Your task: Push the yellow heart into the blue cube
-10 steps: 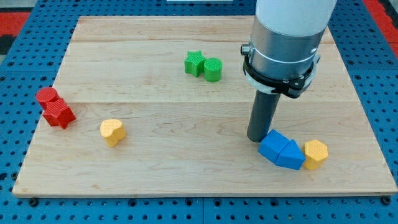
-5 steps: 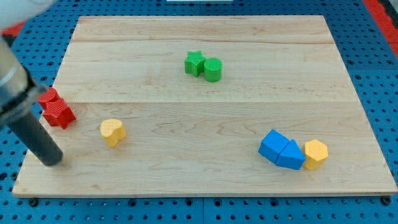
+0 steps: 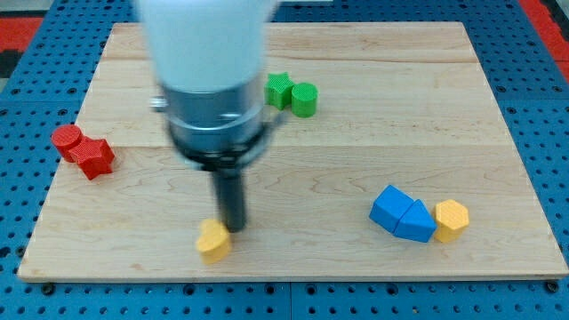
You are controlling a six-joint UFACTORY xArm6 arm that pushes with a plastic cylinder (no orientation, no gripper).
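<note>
The yellow heart (image 3: 213, 240) lies near the board's bottom edge, left of centre. My tip (image 3: 233, 228) stands just to its upper right, touching or nearly touching it. The blue cube (image 3: 389, 207) sits at the lower right, far to the right of the heart, with a blue triangular block (image 3: 414, 222) pressed against its right side. The arm's body hides part of the board above the tip.
A yellow hexagon (image 3: 452, 219) touches the blue triangular block on its right. A green star (image 3: 279, 91) and green cylinder (image 3: 304, 99) sit at top centre. A red cylinder (image 3: 66, 140) and red star (image 3: 94, 157) sit at the left edge.
The tip swept from the blue cube to the far left, then back to the heart. The yellow heart has moved right and down toward the bottom edge. The red blocks shifted slightly.
</note>
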